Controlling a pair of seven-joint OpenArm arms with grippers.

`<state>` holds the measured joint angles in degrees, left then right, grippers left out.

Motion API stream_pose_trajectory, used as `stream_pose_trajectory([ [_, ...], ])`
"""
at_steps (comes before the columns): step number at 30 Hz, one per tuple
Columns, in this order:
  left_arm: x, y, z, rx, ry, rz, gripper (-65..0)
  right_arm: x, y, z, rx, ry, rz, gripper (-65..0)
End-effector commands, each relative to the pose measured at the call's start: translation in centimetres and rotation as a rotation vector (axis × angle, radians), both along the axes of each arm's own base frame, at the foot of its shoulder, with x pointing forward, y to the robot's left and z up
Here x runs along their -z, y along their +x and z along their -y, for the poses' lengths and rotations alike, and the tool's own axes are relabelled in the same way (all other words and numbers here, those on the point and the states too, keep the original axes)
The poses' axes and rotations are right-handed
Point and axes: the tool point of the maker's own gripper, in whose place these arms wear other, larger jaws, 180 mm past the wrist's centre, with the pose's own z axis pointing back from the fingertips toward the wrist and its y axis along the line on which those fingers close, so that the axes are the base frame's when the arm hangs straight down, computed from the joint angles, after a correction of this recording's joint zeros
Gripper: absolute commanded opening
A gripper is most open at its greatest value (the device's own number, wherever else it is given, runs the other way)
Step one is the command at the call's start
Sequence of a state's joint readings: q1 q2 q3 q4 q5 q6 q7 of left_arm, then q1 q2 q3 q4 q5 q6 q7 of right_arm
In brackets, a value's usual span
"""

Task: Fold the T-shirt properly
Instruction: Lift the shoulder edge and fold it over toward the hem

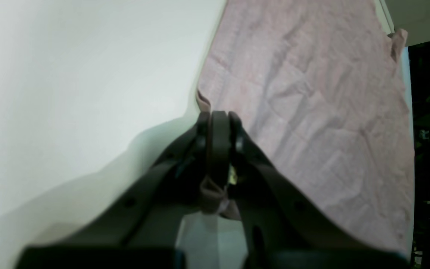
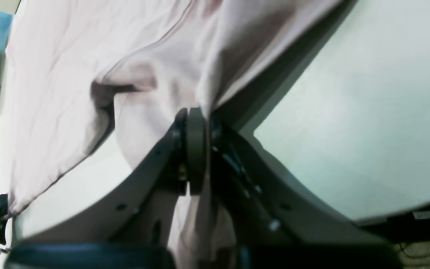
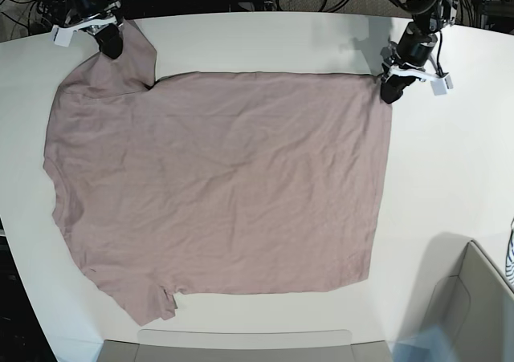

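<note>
While the T-shirt [image 3: 225, 185] lies spread flat and wrinkled across the white surface [image 3: 450, 177], we have both hands pinched onto its far edge. Our left hand [image 3: 389, 91], on the base view's right, is clamped on the far hem corner; its wrist view shows a tuft of pink cloth caught between the closed jaws. Our right hand [image 3: 111, 42], on that view's left, is closed on the far sleeve, and its wrist view shows fabric draping up into the grip.

We read the garment's long axis as running from one hand across to the other, collar end by our right hand and hem by our left, with the whole body of cloth stretching away from both hands toward the near edge. Neither hand is closer to the shirt than the other; each holds one end of the same long side. We judge that the coming fold depends on first drawing that held side away from the near side to stretch the shirt flat.

Bare surface lies beyond the hem. A grey bin [image 3: 474, 306] stands at the near corner, a pale tray rim [image 3: 241, 346] along the near edge, just beside the near sleeve.
</note>
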<state>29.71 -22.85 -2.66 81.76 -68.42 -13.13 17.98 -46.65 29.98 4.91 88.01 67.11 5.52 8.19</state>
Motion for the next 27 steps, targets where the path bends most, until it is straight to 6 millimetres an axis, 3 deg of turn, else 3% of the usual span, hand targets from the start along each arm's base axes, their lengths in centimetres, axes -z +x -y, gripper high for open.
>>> stream_pose_trajectory([
  [1,1.0,-1.7,0.8,0.002,-0.045,-0.077,-65.0,-0.7,-0.5,0.6,-0.005,-0.018,-0.001,-65.0],
  [3,0.3,-1.5,-0.1,-0.012,-0.032,-0.061,-65.0,-1.6,-0.8,1.0,0.018,-0.023,0.015,-65.0],
  [6,0.0,-3.5,-1.7,-0.043,-0.007,-0.084,-65.0,-3.1,-1.0,1.7,0.054,-0.036,0.047,-65.0],
  [11,-1.1,-4.8,-2.2,-0.044,0.01,-0.086,-65.0,-4.6,-1.8,2.5,0.048,-0.122,0.07,-65.0],
  [17,-2.9,-7.2,-3.7,-0.037,0.062,-0.104,-65.0,-7.4,-2.5,1.4,0.05,-0.123,0.193,-65.0],
  [23,-5.5,-6.0,-3.0,-0.011,0.074,-0.039,-65.0,-9.4,-2.5,1.9,0.068,-0.127,0.268,-65.0],
  [27,-6.5,-5.0,-2.6,-0.001,0.072,-0.005,-65.0,-10.6,-1.4,1.6,0.04,-0.131,0.306,-65.0],
])
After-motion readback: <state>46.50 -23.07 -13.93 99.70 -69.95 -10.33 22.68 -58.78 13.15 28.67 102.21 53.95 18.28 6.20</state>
